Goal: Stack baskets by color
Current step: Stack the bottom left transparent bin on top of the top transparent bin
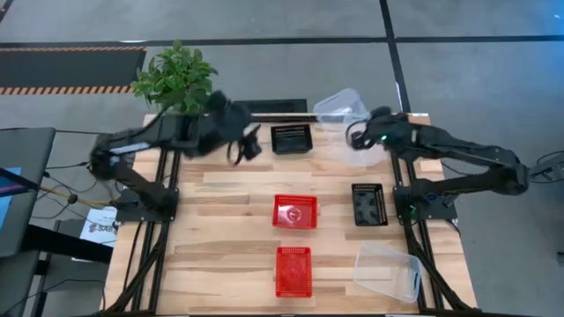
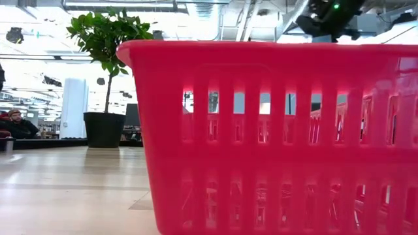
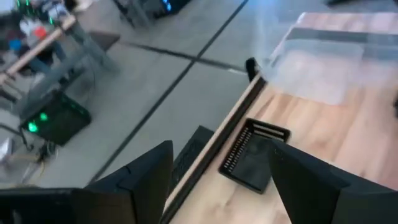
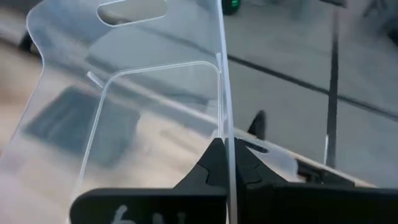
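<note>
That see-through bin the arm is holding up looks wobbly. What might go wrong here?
The right gripper pinches only the thin wall of the clear bin, which hangs tilted at the table's far edge, so it might slip or swing and fall to the floor. The black basket also sits near that edge, with the open left gripper beside it; a nudge might push it off.

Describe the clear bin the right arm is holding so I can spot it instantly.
Find the potted plant at the table's far edge, then follow that edge across, past a black basket. The held clear bin hangs tilted over that far edge, its wall pinched in the right tool; the other clear bin sits at the near right corner.
</note>
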You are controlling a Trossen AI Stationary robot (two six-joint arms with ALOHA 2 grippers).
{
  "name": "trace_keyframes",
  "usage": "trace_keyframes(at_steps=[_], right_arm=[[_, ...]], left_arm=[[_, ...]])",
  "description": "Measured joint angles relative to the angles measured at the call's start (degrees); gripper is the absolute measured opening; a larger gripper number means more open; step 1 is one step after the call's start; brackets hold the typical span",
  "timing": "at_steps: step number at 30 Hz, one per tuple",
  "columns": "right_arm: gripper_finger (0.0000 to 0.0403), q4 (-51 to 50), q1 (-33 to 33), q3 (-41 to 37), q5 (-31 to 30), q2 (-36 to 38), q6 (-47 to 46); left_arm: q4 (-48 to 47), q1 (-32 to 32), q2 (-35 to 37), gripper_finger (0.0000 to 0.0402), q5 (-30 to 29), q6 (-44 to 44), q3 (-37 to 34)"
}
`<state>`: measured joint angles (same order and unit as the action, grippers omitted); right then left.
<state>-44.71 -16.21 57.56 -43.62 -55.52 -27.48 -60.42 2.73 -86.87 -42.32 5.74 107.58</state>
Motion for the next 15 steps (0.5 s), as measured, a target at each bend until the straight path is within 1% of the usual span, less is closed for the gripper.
trace_keyframes(at_steps=[2, 4, 6, 10, 13, 15], right_arm=[[0.0004, -0.61, -2.05, 0.03, -0.20, 2.26, -2.06], [0.0004, -3.28, -4.07, 0.04, 0.06, 4.01, -4.36], [0.0004, -6.84, -6.27, 0.04, 0.06, 4.84, -7.83], [0.0004, -13.30, -10.70, 0.02, 0.12, 4.21, -13.70], [0.0004, -14.61, -12.82, 0.02, 1.56, 2.24, -15.41], [0.0004, -14.92, -13.89, -0.09, 1.70, 0.26, -15.99]], left_arm=[[5.61, -3.45, 5.34, 0.0247, -0.88, 0.01, -9.33], [13.37, -6.54, 10.87, 0.0247, 0.00, -0.02, -18.70], [22.03, -9.40, 15.87, 0.0247, 2.36, -0.05, -28.65], [44.49, -13.37, 23.39, 0.0247, 8.78, -2.20, -47.87], [59.43, -14.69, 26.47, 0.0247, 11.92, -3.97, -57.73], [64.61, -14.87, 27.26, 0.0247, 13.64, -4.55, -61.77]])
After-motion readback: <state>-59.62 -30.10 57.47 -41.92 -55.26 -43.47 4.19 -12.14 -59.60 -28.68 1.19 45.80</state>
